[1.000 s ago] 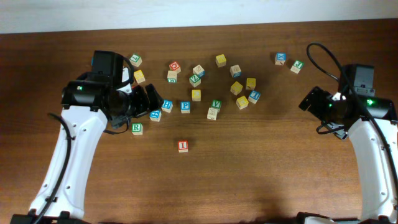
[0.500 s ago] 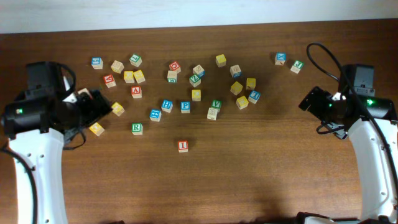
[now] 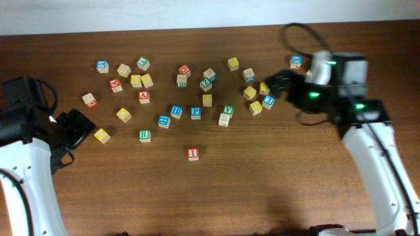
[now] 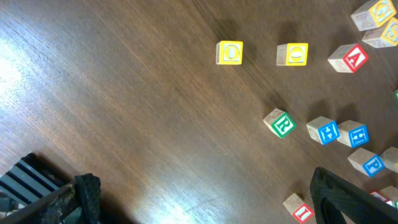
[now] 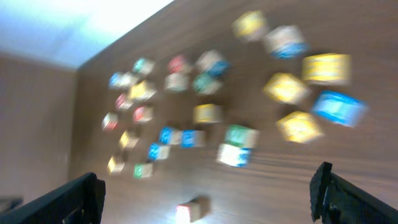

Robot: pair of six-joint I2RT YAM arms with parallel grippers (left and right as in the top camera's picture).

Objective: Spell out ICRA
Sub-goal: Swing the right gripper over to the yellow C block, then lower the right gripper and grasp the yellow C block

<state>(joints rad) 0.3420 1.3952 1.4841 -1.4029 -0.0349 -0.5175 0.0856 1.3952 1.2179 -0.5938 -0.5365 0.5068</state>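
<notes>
Lettered wooden blocks lie scattered over the brown table. The red I block (image 3: 193,153) sits alone toward the front; it also shows in the left wrist view (image 4: 298,208) and, blurred, in the right wrist view (image 5: 191,210). The green R block (image 3: 144,136) (image 4: 280,123) and red A block (image 3: 144,96) (image 4: 348,58) lie left of centre. I cannot pick out a C block. My left gripper (image 3: 77,126) (image 4: 208,205) is open and empty at the far left. My right gripper (image 3: 281,84) (image 5: 208,199) is open and empty above the right-hand yellow and blue blocks.
Two yellow blocks (image 3: 102,136) (image 3: 124,115) lie close to my left gripper. Blue blocks (image 3: 176,111) sit in a row mid-table. A dense cluster of blocks (image 3: 256,98) lies under my right gripper. Two blocks (image 3: 296,61) sit behind it. The right wrist view is motion-blurred.
My left arm has pulled back from over the blocks to the far left, empty. My right arm has swung from the right side up and left over the right-hand block cluster.
</notes>
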